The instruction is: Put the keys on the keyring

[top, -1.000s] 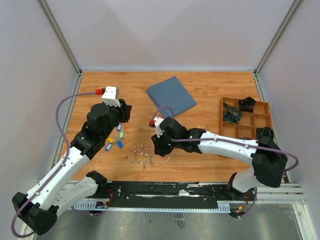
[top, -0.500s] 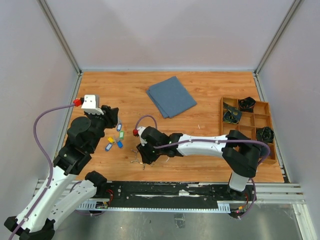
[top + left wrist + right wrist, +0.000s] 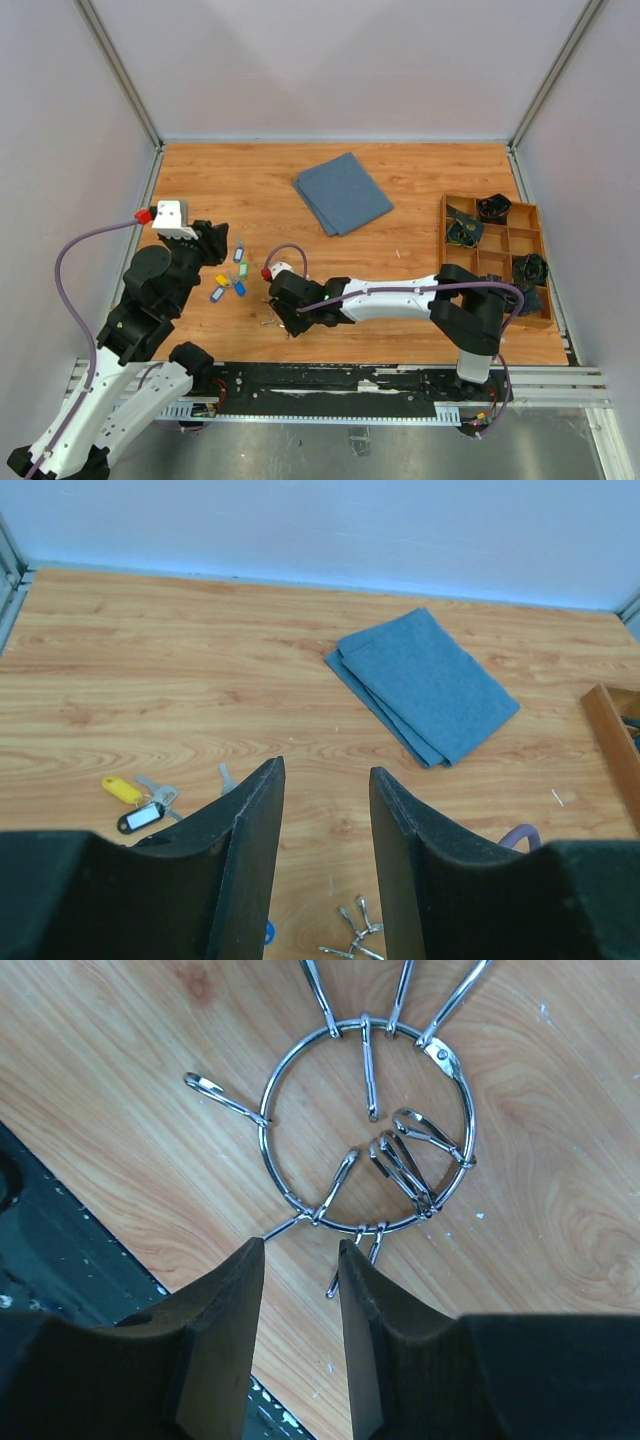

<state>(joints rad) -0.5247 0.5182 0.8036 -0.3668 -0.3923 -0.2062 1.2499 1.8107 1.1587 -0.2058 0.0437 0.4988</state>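
Note:
The keyring (image 3: 267, 1130), a silver wire ring carrying several small clips, lies flat on the wooden table. My right gripper (image 3: 300, 1245) hangs open just above its near rim, with nothing between the fingers. From above, the right gripper (image 3: 287, 310) covers most of the keyring (image 3: 269, 321). The keys (image 3: 231, 277), with yellow, green and blue tags, lie scattered just left of it. My left gripper (image 3: 218, 243) is open and empty above and behind them. Its wrist view shows a yellow-tagged key (image 3: 122, 789) and a dark-tagged key (image 3: 140, 818) left of the left gripper (image 3: 324, 770).
A folded blue cloth (image 3: 343, 192) lies at the back middle of the table. A wooden compartment tray (image 3: 493, 255) with dark items stands at the right. The table's near edge and black rail (image 3: 60, 1260) run close beside the keyring.
My right gripper has swung left and come down over the keyring. The left arm has drawn back to the left, off the keys, and its jaws have widened a little.

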